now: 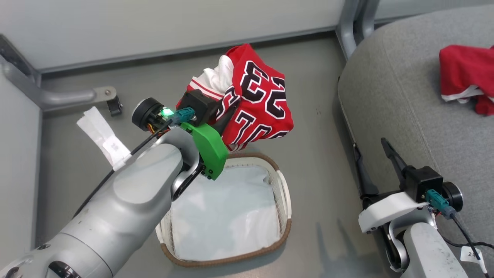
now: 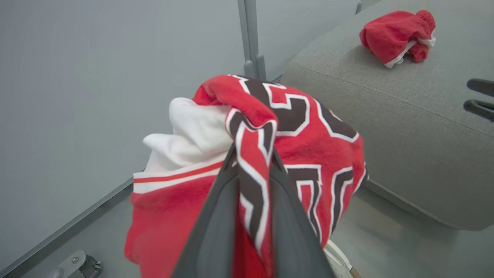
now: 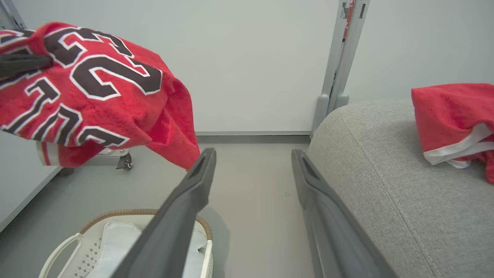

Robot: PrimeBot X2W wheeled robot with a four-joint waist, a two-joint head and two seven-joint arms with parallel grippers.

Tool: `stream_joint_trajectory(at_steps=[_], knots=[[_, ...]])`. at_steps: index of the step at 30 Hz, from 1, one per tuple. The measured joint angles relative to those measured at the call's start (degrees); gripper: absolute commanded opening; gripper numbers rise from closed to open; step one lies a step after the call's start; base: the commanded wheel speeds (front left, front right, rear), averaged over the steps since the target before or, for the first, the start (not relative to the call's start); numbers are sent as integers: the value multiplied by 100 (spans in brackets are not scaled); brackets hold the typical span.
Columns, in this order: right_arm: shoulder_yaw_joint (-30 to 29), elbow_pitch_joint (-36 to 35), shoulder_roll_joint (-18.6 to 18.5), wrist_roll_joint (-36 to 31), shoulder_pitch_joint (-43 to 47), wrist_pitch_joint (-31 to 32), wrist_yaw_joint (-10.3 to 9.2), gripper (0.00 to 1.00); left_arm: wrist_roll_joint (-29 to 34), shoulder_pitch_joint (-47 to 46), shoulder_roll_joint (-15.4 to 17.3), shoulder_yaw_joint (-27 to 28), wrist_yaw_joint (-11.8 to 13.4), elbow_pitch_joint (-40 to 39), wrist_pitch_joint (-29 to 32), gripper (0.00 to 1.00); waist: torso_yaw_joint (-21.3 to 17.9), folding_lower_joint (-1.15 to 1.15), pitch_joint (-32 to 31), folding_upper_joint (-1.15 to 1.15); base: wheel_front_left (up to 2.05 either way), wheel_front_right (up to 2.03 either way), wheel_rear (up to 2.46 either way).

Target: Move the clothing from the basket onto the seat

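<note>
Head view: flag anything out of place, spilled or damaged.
Nothing looks spilled or damaged. The one oddity is a white paper strip beside the black cable; I cannot tell whether it lies on the floor or hangs from the cable.

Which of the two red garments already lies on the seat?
The crumpled red garment with white trim lies on the grey seat. The lettered garment hangs from the left gripper, in the air by the basket.

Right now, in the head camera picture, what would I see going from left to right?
White paper strip → red jersey with numbers → right tool → red clothes lying on the grey seat.
</note>
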Motion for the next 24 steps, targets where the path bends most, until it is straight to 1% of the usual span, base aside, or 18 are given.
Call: stream_joint_trajectory(at_steps=[4,7,11,17,24], knots=[[199,124,-2,67,44,0,0,100,-423,-69,155,93,0,-327,209,0,85,0,-491,0,0,0,0],[365,175,0,111,37,0,0,100,-613,-243,334,178,0,-491,321,0,141,0,-787,0,0,0,0],[609,227,-2,144,-77,0,0,100,-754,-367,495,180,0,-689,504,0,206,0,-1072,0,0,0,0],[886,258,-1,168,-279,0,0,100,-857,-468,632,201,0,-900,604,0,278,0,-1259,0,0,0,0],[1161,449,-1,-3,-679,0,0,100,-909,-461,622,168,2,-1102,655,0,318,0,-1279,0,0,0,0]])
